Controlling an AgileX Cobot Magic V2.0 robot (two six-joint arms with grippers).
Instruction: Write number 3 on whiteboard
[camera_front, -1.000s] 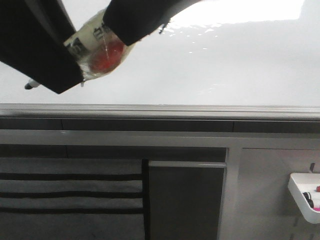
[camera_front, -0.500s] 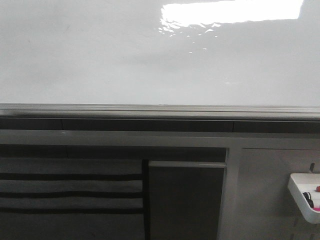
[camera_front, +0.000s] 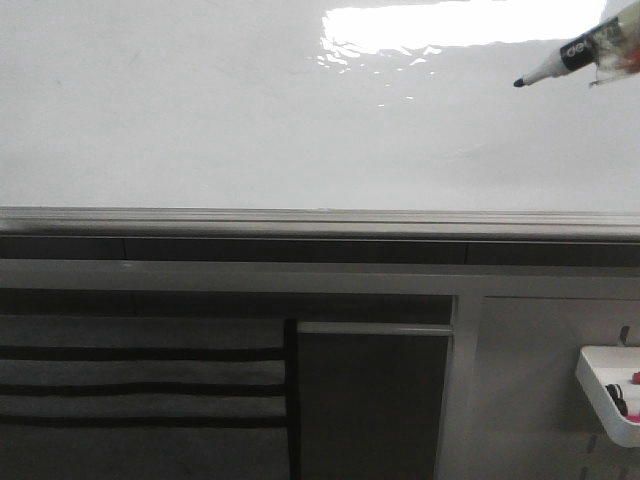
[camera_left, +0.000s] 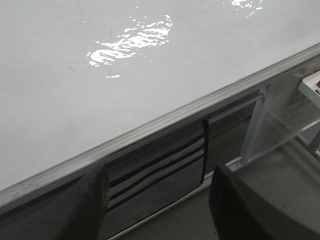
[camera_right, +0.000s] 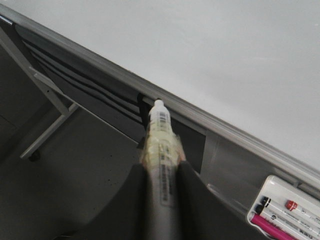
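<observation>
The whiteboard is a glossy white board with a grey metal edge strip; no number 3 shows on it. My right gripper is shut on a taped black marker. In the front view only the marker shows, at the upper right, with its black tip pointing left over the board; I cannot tell whether it touches. My left gripper is open and empty, held off the board's edge strip. The board also shows in the right wrist view.
A small white tray with spare markers hangs below the board at the right; it also shows in the right wrist view. Below the edge strip are a grey frame, a striped dark panel and a dark panel.
A second ago a dark arm holding the taped marker covered the upper left of the front view. Half a second ago it was gone. Now the marker shows at the upper right.
</observation>
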